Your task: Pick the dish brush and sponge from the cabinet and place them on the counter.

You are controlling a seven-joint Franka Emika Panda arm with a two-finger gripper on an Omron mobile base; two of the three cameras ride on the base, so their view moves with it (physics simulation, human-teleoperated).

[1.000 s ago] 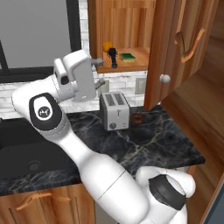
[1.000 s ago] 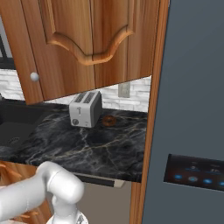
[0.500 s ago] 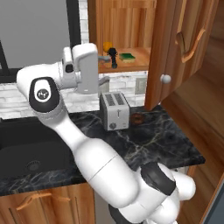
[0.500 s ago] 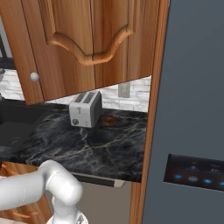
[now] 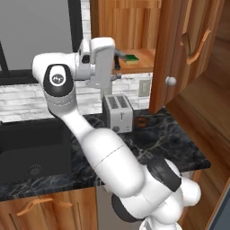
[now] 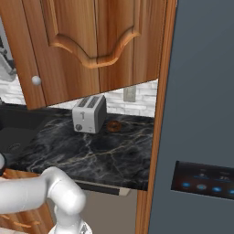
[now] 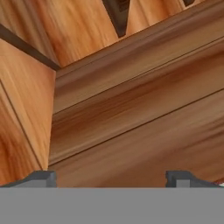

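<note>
Reddish-brown wooden wall cabinet [image 5: 134, 27] — seen at the top centre of the left base view, its arched panel door [image 5: 188, 54] swung open toward the upper right, a round grey knob [image 5: 170, 81] near the door's lower edge. In the right base view the same door [image 6: 91, 45] fills the upper left, knob [image 6: 36, 80] at the left.

Small flat sponge with a green top [image 5: 131, 57] — lying on the cabinet's wooden shelf [image 5: 139, 56], at the upper centre of the left base view.

Small all-black dish brush [image 5: 117, 60] — on the same shelf, just left of the sponge and partly hidden by the white hand; its exact pose cannot be made out.

Two-finger gripper [image 7: 111, 177] — raised to shelf height at the upper centre-left of the left base view. In the hand view its two dark fingertips [image 7: 41, 177] are set wide apart at the bottom, with nothing between them; wooden cabinet boards are seen close ahead.

Black marble-look countertop with pale and brownish veins [image 5: 166, 143] — across the middle of the left base view and the centre-left of the right base view [image 6: 91, 155].

Silver two-slot toaster [image 5: 117, 112] — upright on the counter at the back, below the cabinet.

Small brownish round object [image 5: 141, 121] — on the counter just right of the toaster.

Black sink basin [image 5: 31, 152] — at the left of the left base view.
</note>
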